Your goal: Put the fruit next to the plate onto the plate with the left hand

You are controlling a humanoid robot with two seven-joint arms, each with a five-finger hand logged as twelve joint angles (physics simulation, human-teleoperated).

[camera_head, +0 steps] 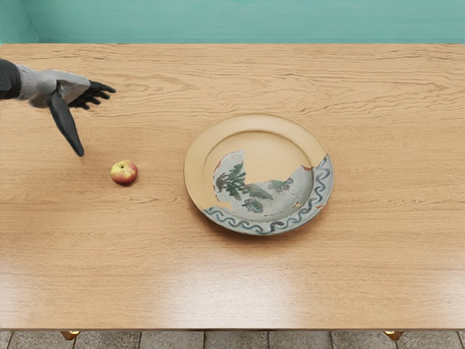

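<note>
We see our left hand [71, 94] up over the worktop [232, 283], near the left edge. Its fingers [96, 91] are spread out with nothing in them, and one long dark finger points down toward the wood. The fruit is a small red and yellow apple [124, 172]. It sits on the worktop to the left of the plate [251, 142], near it but not touching it, and it is apart from our hand too. The plate has nothing on it. So we think the job has not really begun, because we have to reach the apple first. A few things could go wrong from here. The apple is round and smooth, so if we come down a bit to one side, a finger could bump it and make it roll away. If we close our fingers too soon, we grab only air. If we hold too softly, the apple could slip out on the way over. If we carry it too low, it could knock the edge of the plate and push the plate along. And if we let go from too high, the apple could bounce or roll right off the plate. We cannot see our right hand at all.
</note>
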